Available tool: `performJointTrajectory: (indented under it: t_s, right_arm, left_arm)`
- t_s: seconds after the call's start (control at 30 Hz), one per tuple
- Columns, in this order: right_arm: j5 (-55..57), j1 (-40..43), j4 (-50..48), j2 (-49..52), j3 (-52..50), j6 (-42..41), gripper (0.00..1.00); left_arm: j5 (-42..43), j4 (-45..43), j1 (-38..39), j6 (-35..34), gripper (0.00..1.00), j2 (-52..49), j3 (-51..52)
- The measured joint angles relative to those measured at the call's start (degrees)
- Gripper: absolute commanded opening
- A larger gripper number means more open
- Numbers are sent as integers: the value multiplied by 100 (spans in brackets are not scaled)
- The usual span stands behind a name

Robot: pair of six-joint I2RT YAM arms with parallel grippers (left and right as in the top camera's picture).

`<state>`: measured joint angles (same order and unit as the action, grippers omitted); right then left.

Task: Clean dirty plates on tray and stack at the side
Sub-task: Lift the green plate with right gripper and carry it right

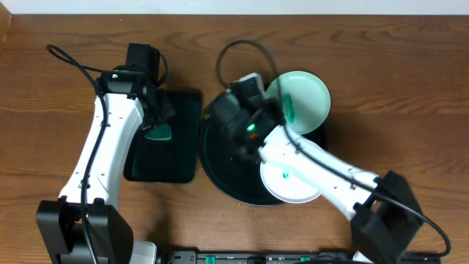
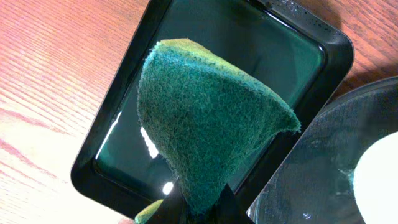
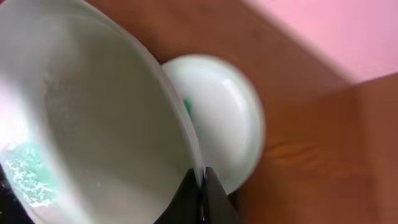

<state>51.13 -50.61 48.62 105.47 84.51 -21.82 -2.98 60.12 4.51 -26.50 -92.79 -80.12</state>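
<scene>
My right gripper (image 3: 203, 177) is shut on the rim of a white plate (image 3: 93, 112), held tilted, with a teal smear at its lower left. Behind it lies a second plate (image 3: 227, 118) with a teal mark. In the overhead view the right gripper (image 1: 272, 110) is at the far side of the round black tray (image 1: 220, 154), against a pale plate (image 1: 308, 95). A third plate (image 1: 289, 187) lies on the tray's near side, partly under the right arm. My left gripper (image 2: 202, 208) is shut on a green scouring sponge (image 2: 205, 118).
The sponge (image 1: 159, 133) hangs over a rectangular black tray (image 1: 179, 158) left of the round tray. The left wrist view shows that tray's rim (image 2: 106, 168), the round tray (image 2: 311, 168) and a plate edge (image 2: 382, 174). Bare wooden table lies all around.
</scene>
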Motion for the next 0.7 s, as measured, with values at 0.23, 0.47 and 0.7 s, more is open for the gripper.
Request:
performJointTrajectory:
  t_s: [0.23, 0.47, 0.7]
  right_arm:
    - [1731, -793, 0, -2, 0, 17, 1]
    - [2033, -942, 129, -2, 0, 17, 1]
    - [1064, -570, 284, -26, 0, -70, 1]
  left_arm:
    - [2, 0, 0, -2, 7, 0, 0]
    - [0, -17, 0, -2, 7, 0, 0]
    - [0, -55, 0, -46, 7, 0, 0]
